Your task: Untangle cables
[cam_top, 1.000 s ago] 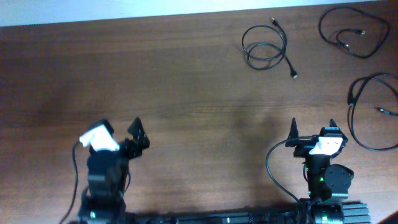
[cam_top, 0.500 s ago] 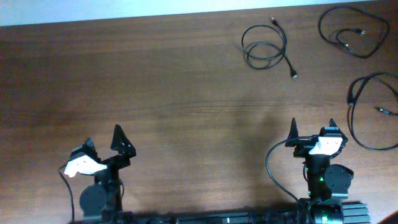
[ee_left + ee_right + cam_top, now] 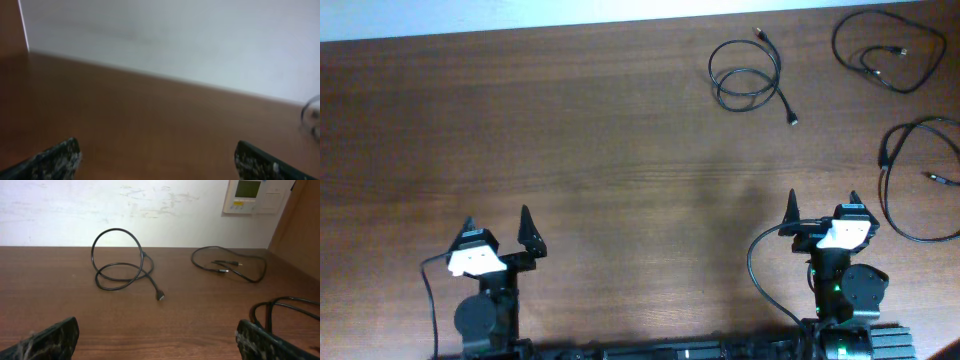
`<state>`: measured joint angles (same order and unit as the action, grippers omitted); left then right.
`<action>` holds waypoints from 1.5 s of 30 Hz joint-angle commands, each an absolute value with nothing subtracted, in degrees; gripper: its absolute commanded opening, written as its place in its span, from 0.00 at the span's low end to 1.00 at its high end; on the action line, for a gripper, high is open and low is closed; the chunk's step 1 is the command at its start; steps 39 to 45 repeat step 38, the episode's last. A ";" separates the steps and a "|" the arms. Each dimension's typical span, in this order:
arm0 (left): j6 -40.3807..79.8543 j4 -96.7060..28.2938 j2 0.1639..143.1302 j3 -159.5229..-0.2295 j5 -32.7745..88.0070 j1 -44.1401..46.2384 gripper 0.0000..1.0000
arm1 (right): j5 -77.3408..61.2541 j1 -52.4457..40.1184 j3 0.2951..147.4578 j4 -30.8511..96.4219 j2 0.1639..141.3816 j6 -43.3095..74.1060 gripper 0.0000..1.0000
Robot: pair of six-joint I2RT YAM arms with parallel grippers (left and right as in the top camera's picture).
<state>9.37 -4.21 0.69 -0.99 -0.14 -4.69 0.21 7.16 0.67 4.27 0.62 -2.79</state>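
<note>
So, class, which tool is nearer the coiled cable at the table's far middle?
Right. The right tool sits below-right of the coiled cable; the left tool lies far off to its lower left.

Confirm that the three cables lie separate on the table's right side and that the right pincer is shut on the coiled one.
Wrong in one respect: the right pincer is open and holds nothing, with the coiled cable lying on the table ahead of it, as the right wrist view shows. It and the other two cables do lie separate on the table's right side.
</note>
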 commanded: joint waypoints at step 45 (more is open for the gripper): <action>0.58 -4.64 0.30 -0.51 2.15 -3.53 0.99 | 0.71 7.62 0.32 4.64 0.21 -2.74 0.99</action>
